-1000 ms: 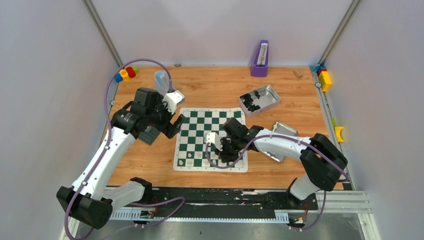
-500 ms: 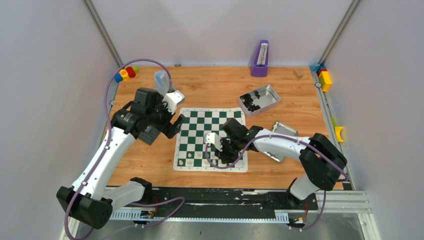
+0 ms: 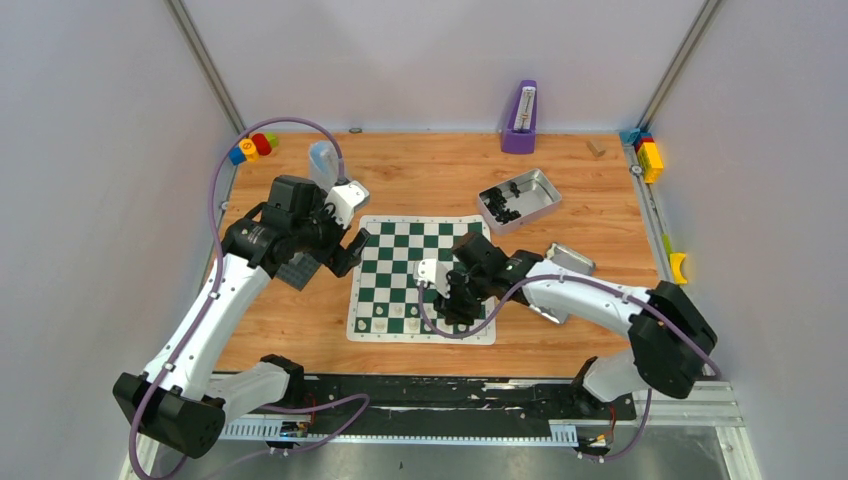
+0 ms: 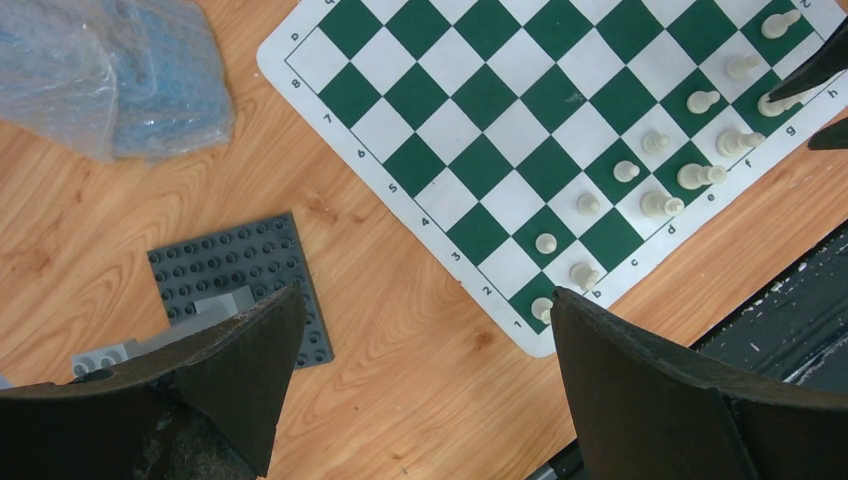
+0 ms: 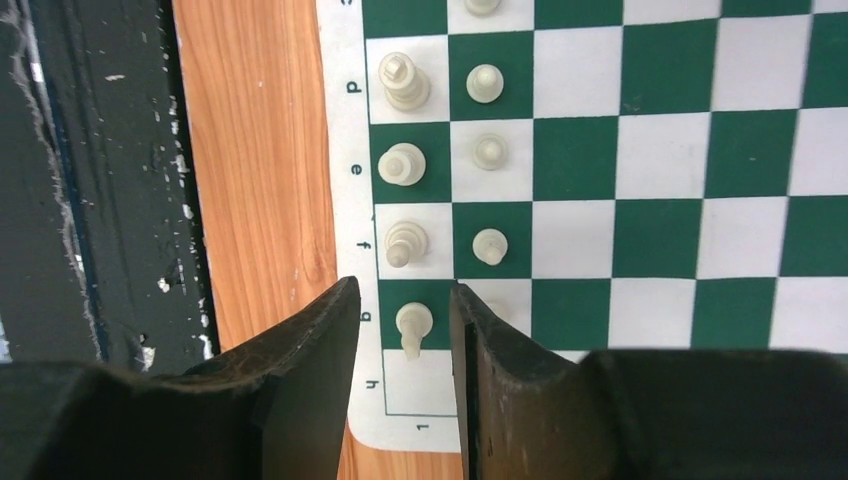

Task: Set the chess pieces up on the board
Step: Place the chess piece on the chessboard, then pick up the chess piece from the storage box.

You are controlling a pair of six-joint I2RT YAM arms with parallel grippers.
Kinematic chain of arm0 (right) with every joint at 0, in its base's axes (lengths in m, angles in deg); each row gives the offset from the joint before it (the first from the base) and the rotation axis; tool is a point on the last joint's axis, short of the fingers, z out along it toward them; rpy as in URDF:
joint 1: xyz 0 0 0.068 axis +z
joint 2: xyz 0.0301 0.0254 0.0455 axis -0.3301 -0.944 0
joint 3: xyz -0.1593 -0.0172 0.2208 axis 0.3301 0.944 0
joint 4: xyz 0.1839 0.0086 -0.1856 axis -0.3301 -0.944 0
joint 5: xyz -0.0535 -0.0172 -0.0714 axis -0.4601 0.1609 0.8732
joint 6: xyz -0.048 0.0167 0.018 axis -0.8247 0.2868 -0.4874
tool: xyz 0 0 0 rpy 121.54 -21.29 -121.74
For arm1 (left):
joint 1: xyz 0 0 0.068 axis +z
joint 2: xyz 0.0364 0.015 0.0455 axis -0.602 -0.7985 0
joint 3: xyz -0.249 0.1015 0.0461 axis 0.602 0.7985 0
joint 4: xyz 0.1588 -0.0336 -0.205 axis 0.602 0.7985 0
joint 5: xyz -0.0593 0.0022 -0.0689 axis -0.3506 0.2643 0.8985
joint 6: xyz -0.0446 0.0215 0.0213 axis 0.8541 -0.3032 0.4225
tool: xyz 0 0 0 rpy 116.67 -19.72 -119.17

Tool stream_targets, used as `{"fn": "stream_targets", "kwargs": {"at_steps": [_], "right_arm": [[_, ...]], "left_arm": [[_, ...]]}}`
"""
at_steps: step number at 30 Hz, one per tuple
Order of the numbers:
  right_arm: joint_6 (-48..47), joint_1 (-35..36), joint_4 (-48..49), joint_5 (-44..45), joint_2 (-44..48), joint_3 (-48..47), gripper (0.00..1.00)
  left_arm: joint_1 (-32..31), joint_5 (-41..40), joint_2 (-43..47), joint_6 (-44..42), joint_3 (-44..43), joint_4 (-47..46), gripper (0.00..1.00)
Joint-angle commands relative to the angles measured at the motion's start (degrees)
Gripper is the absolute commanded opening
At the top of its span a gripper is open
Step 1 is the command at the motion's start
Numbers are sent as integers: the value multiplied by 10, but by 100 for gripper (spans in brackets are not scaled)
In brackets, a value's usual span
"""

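Right gripper [image 5: 402,290] is hovering low over the near right corner of the thin green-and-white checked board [image 5: 640,160], with its black fingers [image 5: 320,340] pointing down. Its jaws are standing partly apart, straddling one small cream-white plastic piece [image 5: 412,322] on the green g square of the first rank. A slim gap is showing on each side, so neither finger is touching it. The piece appears to be standing upright.

More cream-white plastic chess pieces [image 5: 403,82] are standing along the first rank on d, e and f. Smaller ones are occupying the second-rank squares just beside them. The left wrist view is showing both ranks [image 4: 660,205] running from the a corner toward the right gripper's fingertips [image 4: 815,70] at the g end. All are sitting inside their squares.

Overhead, the board [image 3: 400,250] is lying flat on the wooden table [image 3: 430,175], with the filled ranks along its near edge.

Left gripper [image 3: 352,250] is hanging above the board's left border, well apart from the right gripper [image 3: 455,300]. Its jaws are spread fully wide, and bare wood, the grey plate's edge and the board's corner with a chess piece are showing between the fingers [image 4: 240,370].

A dark grey studded square plate [image 4: 240,275] is lying on the table just left of the board. A clear plastic bag of blue parts [image 4: 130,70] is lying beyond it. A rectangular metal tray [image 3: 540,188] holding dark pieces [image 3: 500,205] is sitting past the board's far right corner. A purple upright object [image 3: 520,118] is standing at the table's far edge.
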Motion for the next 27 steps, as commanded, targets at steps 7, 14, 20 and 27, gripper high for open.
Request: {"fn": "stream_targets", "kwargs": {"at_steps": [7, 14, 20, 27], "right_arm": [[45, -149, -33, -38, 120, -23, 40], [101, -389, -46, -71, 116, -19, 42], [133, -548, -52, -70, 36, -35, 39], [148, -581, -40, -57, -57, -51, 38]], "left_arm": [[4, -2, 4, -9, -14, -5, 100], [4, 2, 6, -2, -22, -1, 100], [4, 23, 12, -1, -19, -1, 100], [3, 32, 18, -1, -18, -1, 100]]}}
